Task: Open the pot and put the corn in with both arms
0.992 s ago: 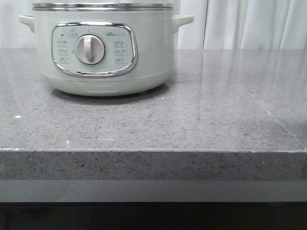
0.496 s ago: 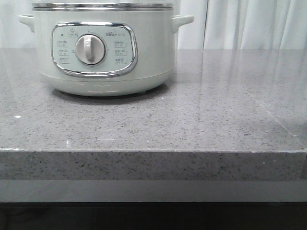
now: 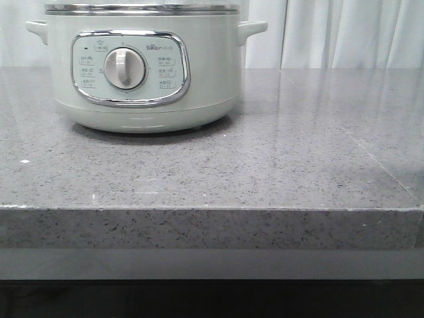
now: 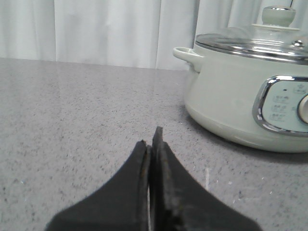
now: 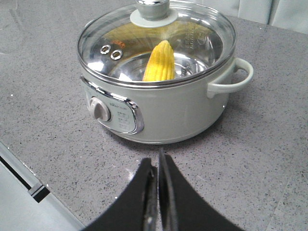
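While the pot point(image 3: 142, 73) stands on the grey speckled countertop point(image 3: 278, 165) toward 10 o'clock in the front view, its control panel point(image 3: 130, 68) and white dial point(image 3: 124, 68) face the camera. Its side handles project at 9 and 3 o'clock. Only the metal rim shows at the upper frame edge there.

Right wrist view: the glass lid point(image 5: 159, 41) is seated on the pot point(image 5: 159, 101), with the lid knob point(image 5: 153, 8) at its centre. The corn point(image 5: 160, 62) is visible through the glass, inside the pot, leaning tip-up. The right gripper point(image 5: 157, 166) is empty, its jaws pressed together with only a hairline gap, apart from the pot and short of the panel side.

Left wrist view: the left gripper point(image 4: 151, 144) is likewise empty, jaws closed against each other, above bare countertop. The pot point(image 4: 240, 101) stands well apart from it. White curtains point(image 4: 96, 29) hang behind the countertop.
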